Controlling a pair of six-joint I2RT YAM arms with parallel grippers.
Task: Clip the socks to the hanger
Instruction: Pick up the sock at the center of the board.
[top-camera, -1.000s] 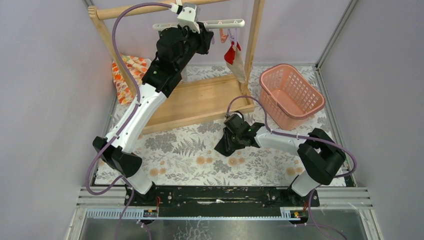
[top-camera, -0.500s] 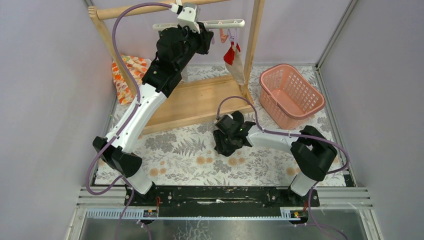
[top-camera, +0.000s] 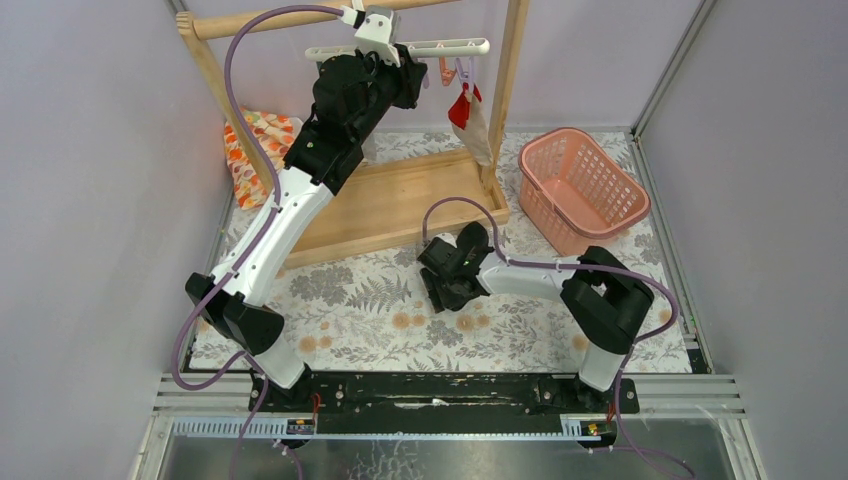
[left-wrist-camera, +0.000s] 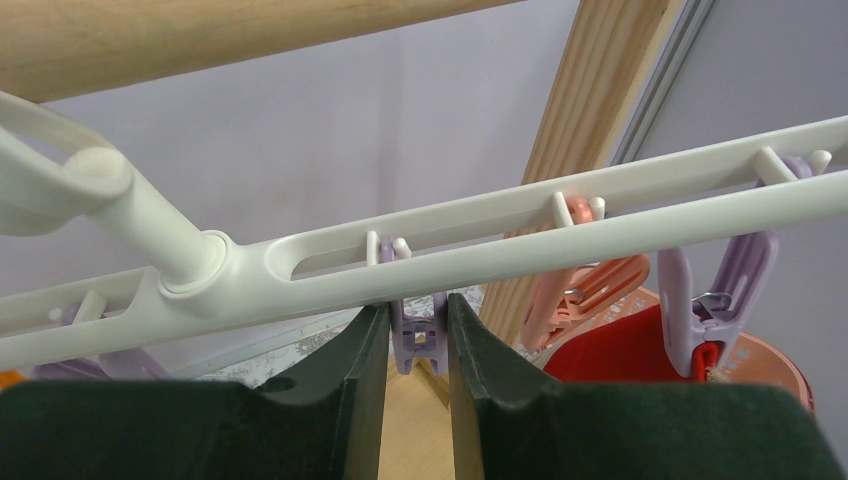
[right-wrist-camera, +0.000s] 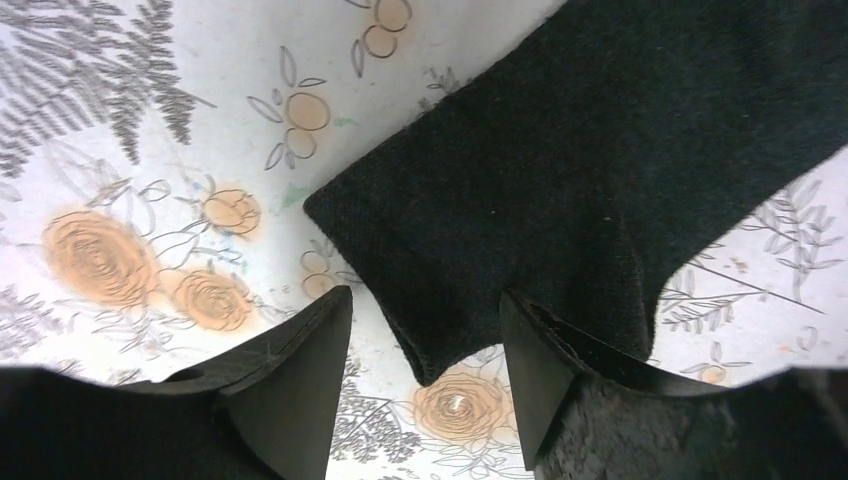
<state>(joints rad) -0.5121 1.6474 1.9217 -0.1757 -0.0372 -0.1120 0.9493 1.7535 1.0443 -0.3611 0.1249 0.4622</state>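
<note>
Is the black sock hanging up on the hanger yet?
No, the black sock lies flat on the flowery table cover, not clipped to anything.

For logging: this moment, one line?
left end effector closed on purple plastic clip | right end effector open over black fabric sock

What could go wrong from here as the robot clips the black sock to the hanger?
1. The right tool is open over only a corner of the black sock; a shallow pinch may slip, or catch the tablecloth.
2. The left tool squeezes a purple clip under the hanger; the hanger could swing and jostle the tan sock already clipped farther along.
</note>
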